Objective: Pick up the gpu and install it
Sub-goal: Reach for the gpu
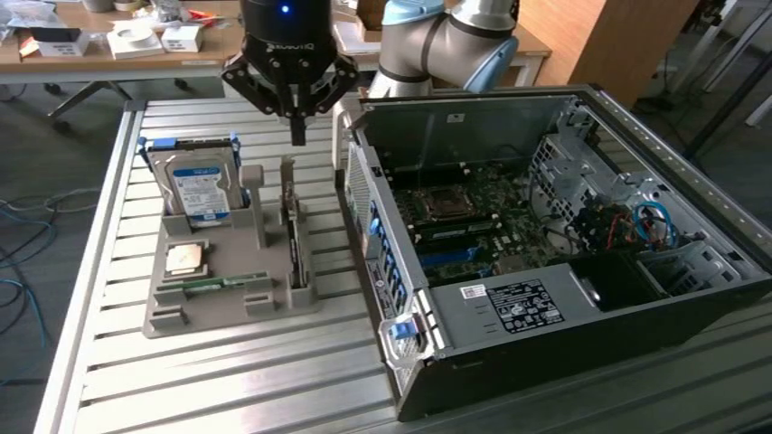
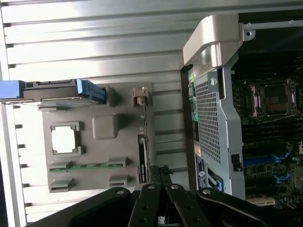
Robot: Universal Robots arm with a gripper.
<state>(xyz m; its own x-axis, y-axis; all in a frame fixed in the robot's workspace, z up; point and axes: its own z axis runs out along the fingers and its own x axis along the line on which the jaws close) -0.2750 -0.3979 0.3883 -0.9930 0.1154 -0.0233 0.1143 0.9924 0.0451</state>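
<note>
**Clenched hand poised over the edge-standing gpu**

On the slatted worktop (image 1: 217,380), a grey holder (image 1: 217,312) carries the gpu (image 1: 293,240), which stands on edge in the slot nearest the open computer case (image 1: 579,298). The card looks light, thin and stiff, yet fragile, with bare circuitry on its faces. A gentle pinch across its upper edge, close to the pale metal bracket, seems safest. Farther back, the hand (image 1: 298,131) hovers above the card's bracket end, fingers clenched together and gripping nothing.

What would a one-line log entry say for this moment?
gripper: shut, empty | position: above grey holder, near gpu | gpu: standing in holder | computer case: open
</note>
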